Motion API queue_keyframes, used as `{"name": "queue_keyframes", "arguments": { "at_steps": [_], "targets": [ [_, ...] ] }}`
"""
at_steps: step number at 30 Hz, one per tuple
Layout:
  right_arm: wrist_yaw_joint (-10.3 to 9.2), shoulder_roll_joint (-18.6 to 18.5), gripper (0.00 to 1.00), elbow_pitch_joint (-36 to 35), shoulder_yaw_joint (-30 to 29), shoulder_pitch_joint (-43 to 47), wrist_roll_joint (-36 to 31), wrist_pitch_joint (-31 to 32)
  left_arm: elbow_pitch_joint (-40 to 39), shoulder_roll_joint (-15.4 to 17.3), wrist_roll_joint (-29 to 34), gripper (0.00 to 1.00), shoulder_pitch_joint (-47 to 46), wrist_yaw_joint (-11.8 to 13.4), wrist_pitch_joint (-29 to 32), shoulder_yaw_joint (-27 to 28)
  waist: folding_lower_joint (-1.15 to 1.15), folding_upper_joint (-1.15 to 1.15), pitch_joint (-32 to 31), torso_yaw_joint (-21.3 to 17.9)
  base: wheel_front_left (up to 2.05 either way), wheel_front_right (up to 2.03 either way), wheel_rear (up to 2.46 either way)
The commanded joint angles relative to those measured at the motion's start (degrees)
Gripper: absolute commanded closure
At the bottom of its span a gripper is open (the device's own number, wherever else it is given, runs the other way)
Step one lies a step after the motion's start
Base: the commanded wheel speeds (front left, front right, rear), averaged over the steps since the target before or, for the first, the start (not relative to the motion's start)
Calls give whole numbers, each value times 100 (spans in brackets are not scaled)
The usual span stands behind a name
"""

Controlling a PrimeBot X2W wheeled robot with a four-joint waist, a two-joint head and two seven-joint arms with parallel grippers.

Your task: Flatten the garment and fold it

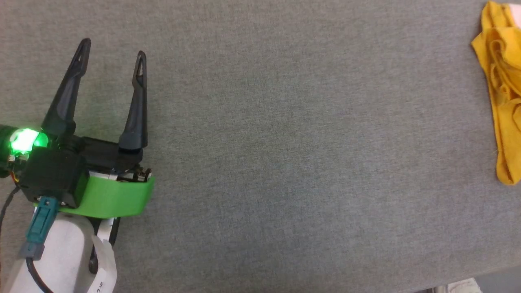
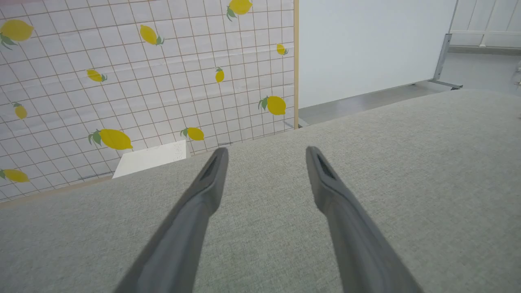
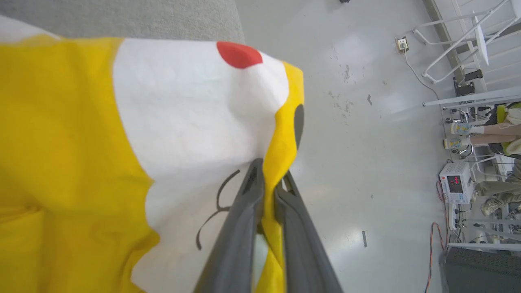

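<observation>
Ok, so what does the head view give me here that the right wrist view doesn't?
Head view: the left gripper, jaws open and empty over the grey tabletop. Right wrist view: the right gripper, jaws shut on a fold of the garment, its white print with a red dot, plus floor beyond. Both: the yellow garment and the tabletop.

Plenty of room through the middle of the head view: the flat grey woven-cloth tabletop (image 1: 285,142) runs bare from twelve o'clock down to six. At nine o'clock the dark two-pronged left gripper (image 1: 113,47) fills that corner, jaws spread wide. At three o'clock the bunched mustard-yellow thin-cloth garment (image 1: 502,101) crowds the edge.

From the left wrist, a lemon-printed white tiled wall panel (image 2: 142,81) closes off eleven o'clock beyond the table's far edge.

The right gripper (image 3: 272,171), jaws pinched on a yellow fold, has cloth walling nine o'clock and glossy pale floor (image 3: 366,142) open at three.
</observation>
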Motion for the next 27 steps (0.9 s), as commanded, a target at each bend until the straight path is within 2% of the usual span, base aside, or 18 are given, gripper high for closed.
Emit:
{"name": "queue_keyframes", "arguments": {
  "at_steps": [1,4,6,7,16,19,22,27],
  "targets": [
    [-11,83,100,60,-91,-137,-62,-117,-47,66,80,0,-124,4,7,12,-1,0,211,-17,0,0,0],
    [-11,144,100,186,-117,-204,-196,-250,-94,76,69,0,-145,20,1,34,-1,0,288,-16,0,0,0],
    [-11,197,41,279,-123,-272,-254,-285,-117,58,23,0,-155,27,-9,42,-1,0,317,-17,0,0,0],
    [-11,211,0,320,-112,-306,-284,-302,-130,57,17,0,-168,26,-25,41,-1,0,330,-16,0,0,0],
    [-11,59,0,667,-65,-446,-370,-492,8,-157,-270,0,-139,55,-213,-6,-1,0,42,92,0,0,0],
    [-11,-40,0,737,13,-422,-330,-547,146,-214,-338,0,-46,36,-393,-52,-1,0,-221,167,0,0,0],
    [-11,-81,0,719,124,-346,-269,-578,333,-304,-360,0,74,126,-523,-47,-1,0,-521,246,0,0,0],
    [-11,39,0,528,356,-127,-95,-604,715,-455,-392,0,352,269,-680,-70,-1,0,-1147,410,0,0,0]
  ]
}}
